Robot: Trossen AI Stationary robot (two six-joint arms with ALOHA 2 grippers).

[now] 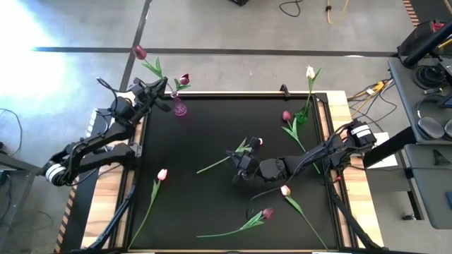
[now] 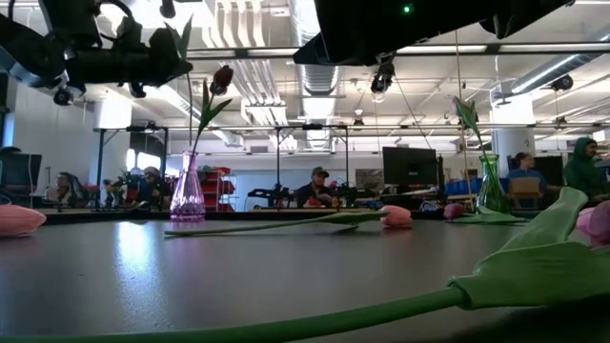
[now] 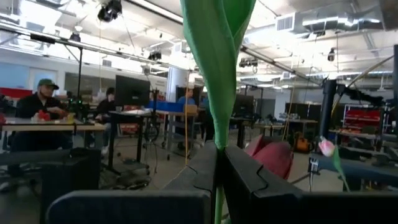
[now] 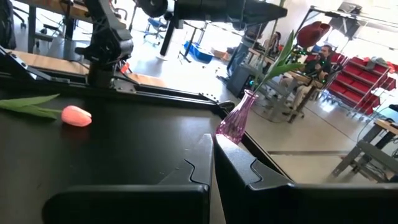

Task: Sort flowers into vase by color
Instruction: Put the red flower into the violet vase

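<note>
My left gripper point(image 1: 162, 97) is at the table's far left corner, shut on a dark magenta tulip point(image 1: 140, 51), next to the purple vase point(image 1: 179, 108). That vase holds one magenta tulip point(image 2: 221, 78). The green vase point(image 1: 302, 116) on the far right holds a white tulip point(image 1: 309, 71). My right gripper point(image 1: 240, 168) is shut at mid-table, above the stem of a pale pink tulip point(image 1: 256, 142) lying flat. Two more pink tulips point(image 1: 162, 174) point(image 1: 285, 190) and two magenta ones point(image 1: 286, 115) point(image 1: 268, 212) lie on the table. My left gripper pinches the tulip's green stem point(image 3: 217, 152) between its two fingers, just under a broad leaf point(image 3: 214, 56). The flower stands roughly upright above the fingers, lifted clear of the table, with its head leaning past the table's far edge. The stem's lower end is hidden.
The black mat is framed by raised black rails point(image 1: 106, 204). The loose flowers are spread over the middle and near part of the table. A long stem and leaf point(image 2: 515, 272) lie close to the near edge. People sit at desks in the room beyond.
</note>
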